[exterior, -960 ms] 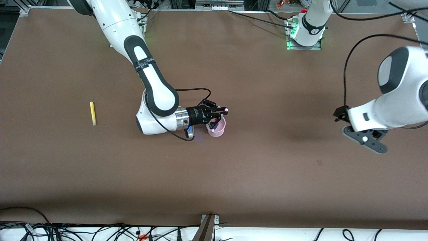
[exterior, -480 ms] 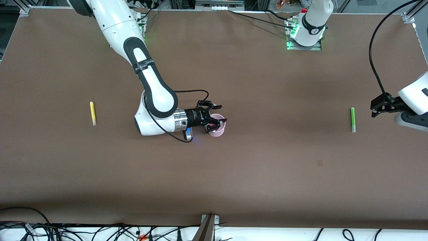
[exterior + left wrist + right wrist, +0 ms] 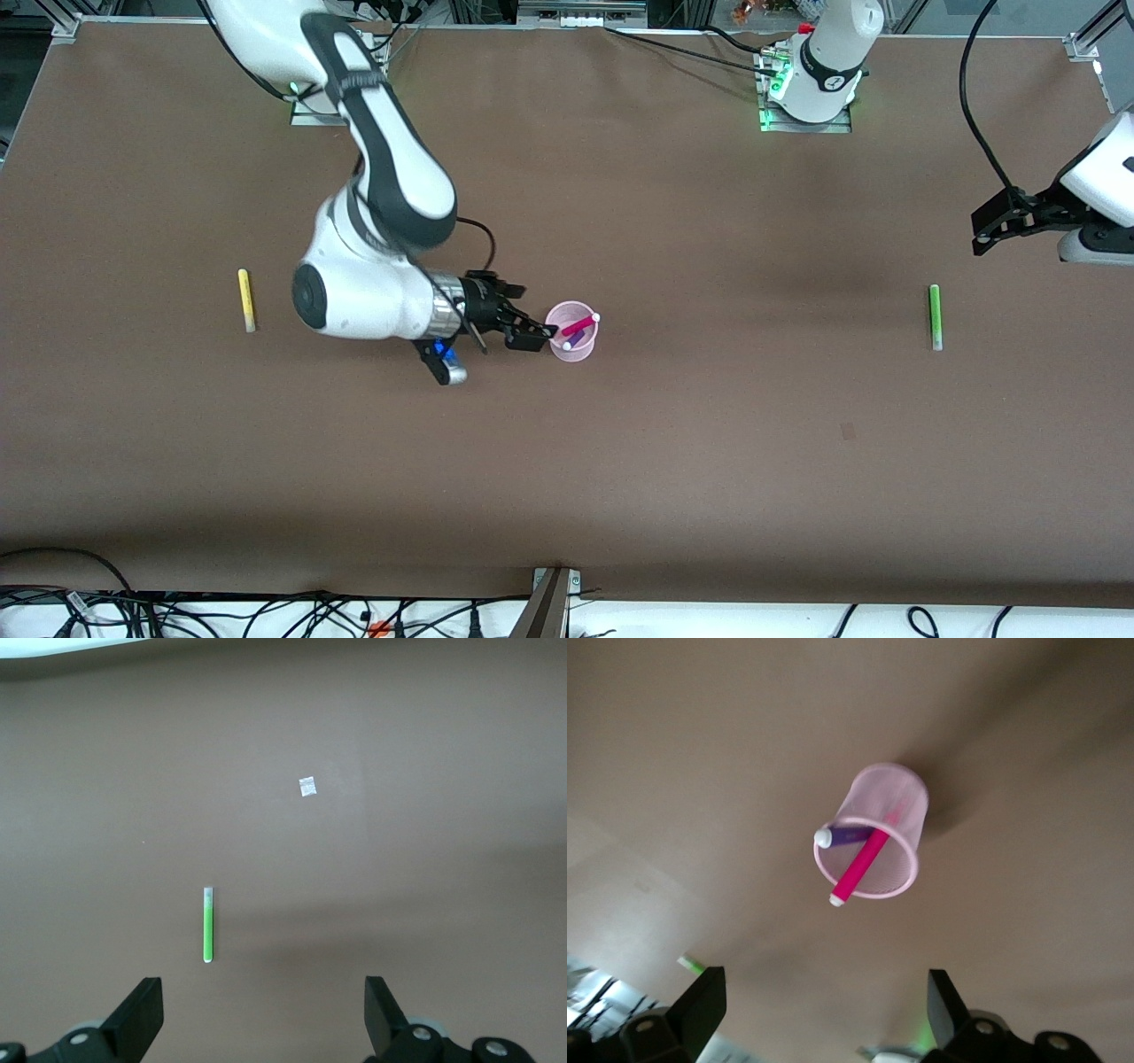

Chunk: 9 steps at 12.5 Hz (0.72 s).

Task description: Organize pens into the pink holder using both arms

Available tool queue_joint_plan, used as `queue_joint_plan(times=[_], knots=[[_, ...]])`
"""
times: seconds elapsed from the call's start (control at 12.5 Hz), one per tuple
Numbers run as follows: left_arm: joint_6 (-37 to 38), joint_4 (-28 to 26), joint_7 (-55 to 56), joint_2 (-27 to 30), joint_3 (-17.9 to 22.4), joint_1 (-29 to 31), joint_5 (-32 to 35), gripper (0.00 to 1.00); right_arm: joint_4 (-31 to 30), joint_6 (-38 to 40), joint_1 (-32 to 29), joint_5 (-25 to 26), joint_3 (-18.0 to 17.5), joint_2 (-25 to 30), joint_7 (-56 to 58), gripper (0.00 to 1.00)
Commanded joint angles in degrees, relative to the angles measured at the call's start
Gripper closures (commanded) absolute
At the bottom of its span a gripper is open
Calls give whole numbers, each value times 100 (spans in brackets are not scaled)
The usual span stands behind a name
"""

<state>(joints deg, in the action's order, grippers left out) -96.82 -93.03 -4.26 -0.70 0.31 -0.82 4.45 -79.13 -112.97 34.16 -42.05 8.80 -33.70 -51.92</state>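
Observation:
The pink holder (image 3: 573, 341) stands mid-table with the magenta pen (image 3: 579, 325) and the purple pen (image 3: 574, 339) leaning in it. My right gripper (image 3: 536, 315) is open and empty just beside the holder, toward the right arm's end. The right wrist view shows the holder (image 3: 879, 806), the magenta pen (image 3: 859, 866), the purple pen (image 3: 849, 835) and my open gripper (image 3: 824, 1010). The yellow pen (image 3: 246, 299) lies flat toward the right arm's end. The green pen (image 3: 934, 316) lies flat toward the left arm's end. My left gripper (image 3: 997, 226) hangs open over the table near the green pen (image 3: 208, 924), as its wrist view shows (image 3: 263, 1019).
A small white speck (image 3: 307, 787) lies on the brown table (image 3: 709, 443). Cables and a metal bracket (image 3: 554, 589) run along the table edge nearest the front camera. The arm bases (image 3: 811, 84) stand at the edge farthest from that camera.
My right gripper let the magenta pen drop into the holder and drew back toward the right arm's end. My left arm swung off toward the table's end, uncovering the green pen.

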Motion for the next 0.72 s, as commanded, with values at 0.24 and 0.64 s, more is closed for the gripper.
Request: queue_joint_plan(times=[0.24, 0.64], knots=[[-65, -49, 101, 70, 57, -120, -85, 0, -2331, 20, 47, 1986, 507, 2820, 1961, 0], [23, -32, 118, 70, 39, -147, -85, 0, -2389, 1548, -1179, 3737, 63, 3862, 4273, 0]])
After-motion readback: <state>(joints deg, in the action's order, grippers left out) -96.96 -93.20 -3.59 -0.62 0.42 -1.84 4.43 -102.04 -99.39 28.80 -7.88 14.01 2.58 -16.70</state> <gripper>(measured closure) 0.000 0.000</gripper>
